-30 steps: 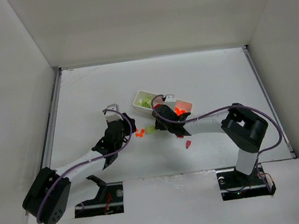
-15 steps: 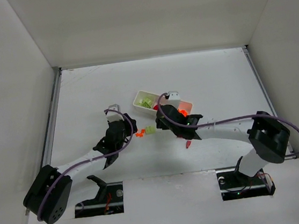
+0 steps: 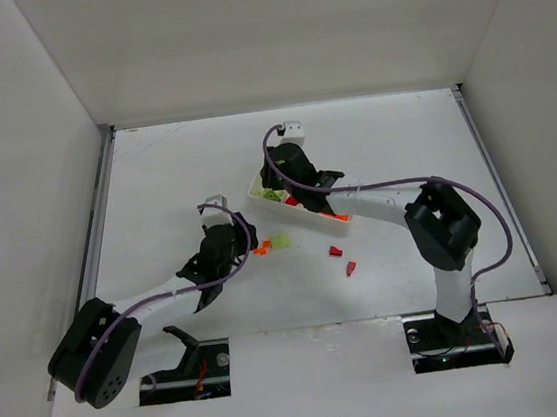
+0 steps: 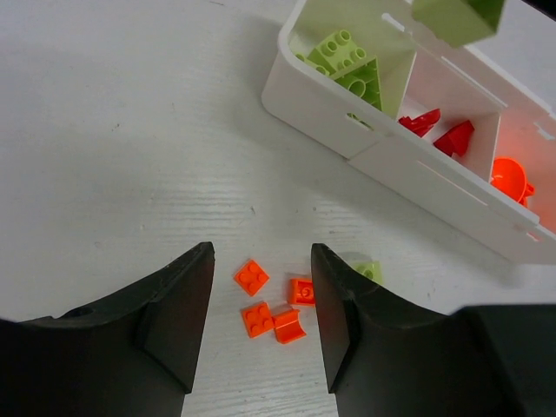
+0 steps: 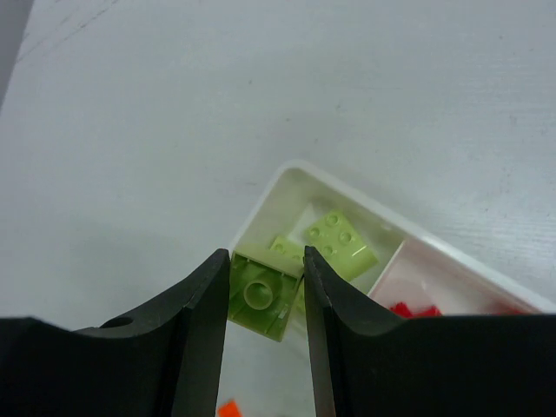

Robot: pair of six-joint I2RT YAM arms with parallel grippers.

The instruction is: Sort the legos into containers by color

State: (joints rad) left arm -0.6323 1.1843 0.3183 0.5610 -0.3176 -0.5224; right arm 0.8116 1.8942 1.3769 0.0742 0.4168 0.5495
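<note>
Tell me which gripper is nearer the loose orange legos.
Left. The left gripper hangs open over the orange legos; the right gripper holds a green lego above the tray, farther off.

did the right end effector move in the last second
Yes: the right end effector went from the tray's near side over its yellow-green compartment, toward the back wall.

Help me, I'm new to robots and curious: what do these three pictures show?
Two robot arms stand at a white table. One picture looks down from above; the other two come from wrist cameras. The left gripper is open over small orange plastic pieces. The right gripper holds a pale yellow-green square block above the long white plastic tray, whose compartments hold green, red and orange pieces. Two small red pieces lie loose on the table.
</note>
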